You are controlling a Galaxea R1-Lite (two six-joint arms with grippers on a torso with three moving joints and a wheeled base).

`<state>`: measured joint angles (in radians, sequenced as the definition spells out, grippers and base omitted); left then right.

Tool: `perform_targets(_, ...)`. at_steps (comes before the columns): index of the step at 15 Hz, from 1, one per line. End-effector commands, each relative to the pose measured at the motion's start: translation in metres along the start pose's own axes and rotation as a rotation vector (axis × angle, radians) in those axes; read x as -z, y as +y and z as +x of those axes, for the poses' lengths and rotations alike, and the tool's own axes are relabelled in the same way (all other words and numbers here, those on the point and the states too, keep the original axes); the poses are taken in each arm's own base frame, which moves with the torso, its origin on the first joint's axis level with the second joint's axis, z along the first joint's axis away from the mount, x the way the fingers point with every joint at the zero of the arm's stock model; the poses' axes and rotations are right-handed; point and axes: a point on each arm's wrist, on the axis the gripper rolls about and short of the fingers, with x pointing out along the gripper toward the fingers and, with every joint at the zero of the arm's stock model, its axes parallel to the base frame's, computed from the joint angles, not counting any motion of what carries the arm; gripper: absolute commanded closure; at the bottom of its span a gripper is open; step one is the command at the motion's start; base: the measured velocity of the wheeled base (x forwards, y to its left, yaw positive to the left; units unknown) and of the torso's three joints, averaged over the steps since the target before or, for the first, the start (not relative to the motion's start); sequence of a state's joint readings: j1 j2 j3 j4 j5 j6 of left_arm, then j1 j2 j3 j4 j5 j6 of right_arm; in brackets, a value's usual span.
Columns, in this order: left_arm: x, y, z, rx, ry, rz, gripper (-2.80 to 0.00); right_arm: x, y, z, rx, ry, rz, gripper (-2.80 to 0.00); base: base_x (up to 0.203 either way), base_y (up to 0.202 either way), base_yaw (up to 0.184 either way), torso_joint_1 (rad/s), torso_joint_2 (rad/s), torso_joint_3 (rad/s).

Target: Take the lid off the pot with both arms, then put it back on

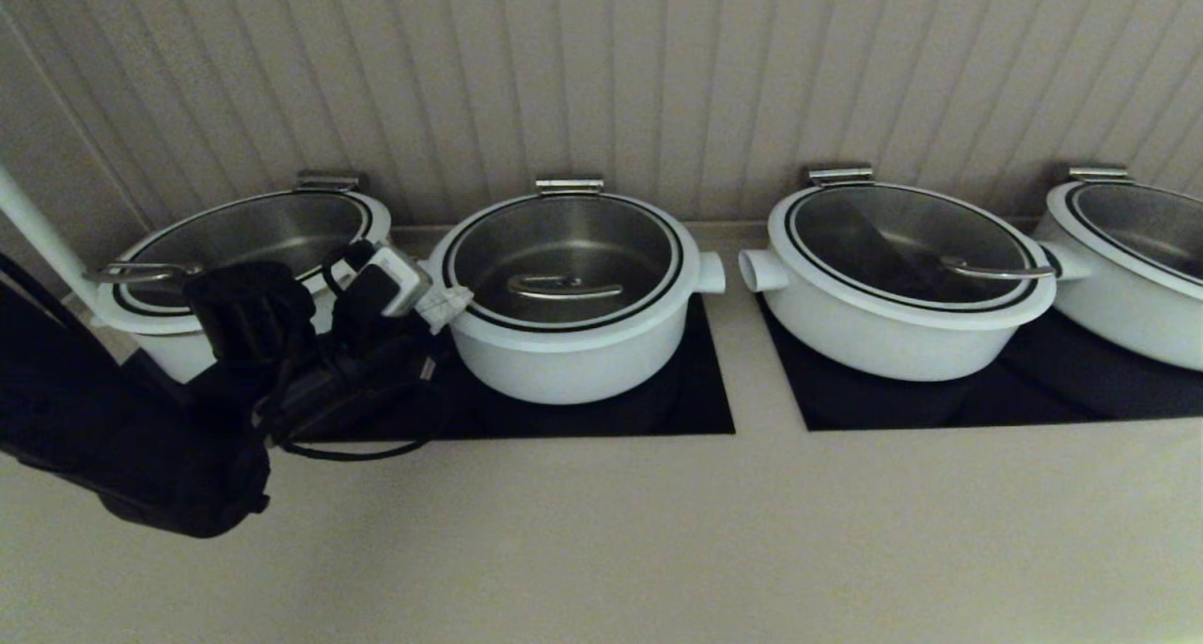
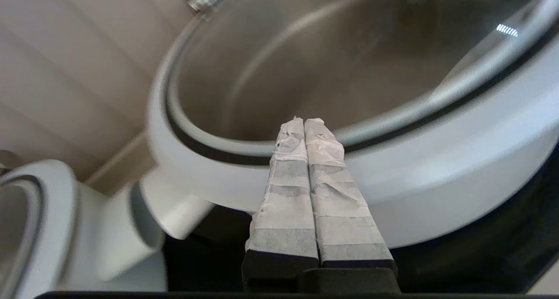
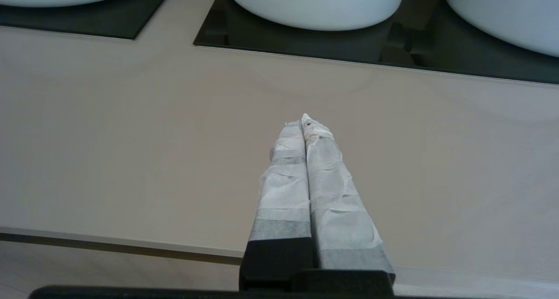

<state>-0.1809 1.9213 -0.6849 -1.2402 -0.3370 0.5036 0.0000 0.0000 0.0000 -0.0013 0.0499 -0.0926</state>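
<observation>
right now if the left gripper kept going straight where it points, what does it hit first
Most likely the lid's white rim on the pot: the shut left gripper points at that edge, though depth is unclear.

Four white pots (image 1: 573, 343), four glass lids (image 1: 562, 263), two black panels (image 1: 695, 409).

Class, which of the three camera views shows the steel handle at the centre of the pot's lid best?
The head view: the handle lies whole and unobstructed at the middle of the lid. The left wrist view shows only the lid's rim and glass past the shut left gripper, not the handle. The right wrist view shows no lid, only counter, black panels and the pots' lower sides.
</observation>
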Motion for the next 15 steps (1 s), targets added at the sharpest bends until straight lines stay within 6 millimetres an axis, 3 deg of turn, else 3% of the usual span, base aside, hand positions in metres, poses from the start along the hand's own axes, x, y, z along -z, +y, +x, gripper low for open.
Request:
perform_targets(1,-0.009,0.007,-0.006,-0.029,-0.027,0.016,0.00,0.000,0.000,0.000,-0.001,0.001,-0.001,0.00,0.000,0.000,0.000,0.000,0.00,0.000)
perform_targets(6,-0.016,0.018,-0.023,-0.072,-0.029,0.026,0.00,0.000,0.000,0.000,-0.001,0.001,-0.001,0.00,0.000,0.000,0.000,0.000,0.00,0.000)
perform_targets(11,-0.017,0.031,-0.056,-0.143,0.005,0.030,0.00,0.000,0.000,0.000,-0.001,0.001,-0.001,0.00,0.000,0.000,0.000,0.000,0.00,0.000)
perform_targets(15,-0.031,0.044,-0.083,-0.244,-0.006,0.062,0.00,0.000,0.000,0.000,-0.001,0.001,-0.001,0.00,0.000,0.000,0.000,0.000,0.00,0.000)
